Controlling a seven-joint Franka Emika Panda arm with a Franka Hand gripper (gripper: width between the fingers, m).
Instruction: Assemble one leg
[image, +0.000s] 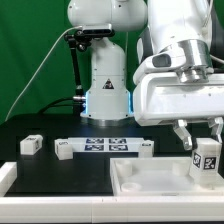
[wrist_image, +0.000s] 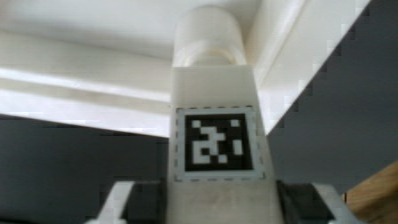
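My gripper (image: 205, 140) is shut on a white leg (image: 206, 160) with a black-and-white marker on its face. It holds the leg upright at the exterior view's right, with the leg's lower end at the near right corner of the large white tray-like piece (image: 150, 183). In the wrist view the leg (wrist_image: 217, 130) runs straight out from between my fingers (wrist_image: 134, 200), its round tip against the tray's white rim (wrist_image: 89, 85). I cannot tell whether the tip sits in a hole.
Other white legs lie on the black table: one (image: 30, 144) at the exterior view's left, one (image: 65, 148) beside the marker board (image: 105, 145), one (image: 143, 149) at the board's other end. The robot base (image: 105, 85) stands behind.
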